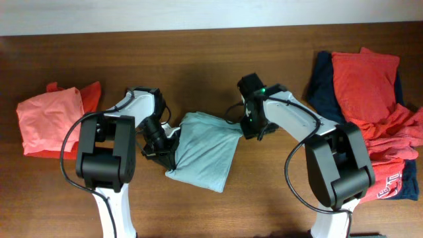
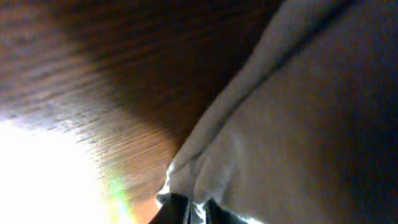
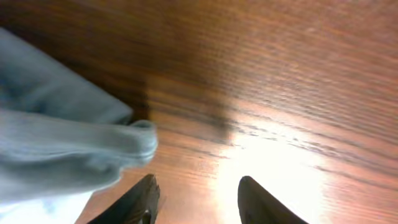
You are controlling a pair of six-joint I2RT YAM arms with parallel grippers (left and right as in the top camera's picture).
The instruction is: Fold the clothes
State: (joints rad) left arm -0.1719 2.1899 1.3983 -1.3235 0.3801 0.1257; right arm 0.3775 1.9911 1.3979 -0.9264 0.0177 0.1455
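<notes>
**A:** Folding status?

**B:** One shirt is in hand. The grey-blue shirt (image 1: 205,155) lies mid tabletop (image 1: 211,53) between the two arms. It's doubled over into a slanted rough rectangle, and the edges are uneven, not squared off.

**A:** Grippers?

**B:** The right gripper (image 3: 196,199) is open, with its fingers apart over bare wood and nothing between them. The shirt's corner lies just beside one finger, not gripped. The left gripper (image 1: 160,149) sits at the shirt's left edge. In the wrist view the hem runs right down to the fingertips, but they're barely in frame. Still, it's clamped on the cloth.

**A:** What's done?

**B:** The left coral shirt (image 1: 49,122) is at the far left, well apart from the rest, in a flat bundle. I'd count it as folded, though a flap sticks out at its upper right.

**A:** What's left?

**B:** There's a heap at the right edge:
- The navy shirt (image 1: 320,89) is underneath.
- The right coral shirt (image 1: 367,76) is spread over it, with more coral cloth crumpled below.
- The red lettered shirt (image 1: 390,188) is at the near end, beside the right arm's base.

None of these look folded.

**A:** Estimate?

**B:** One done, one midway, at least three untouched. I'd say under halfway.
</notes>
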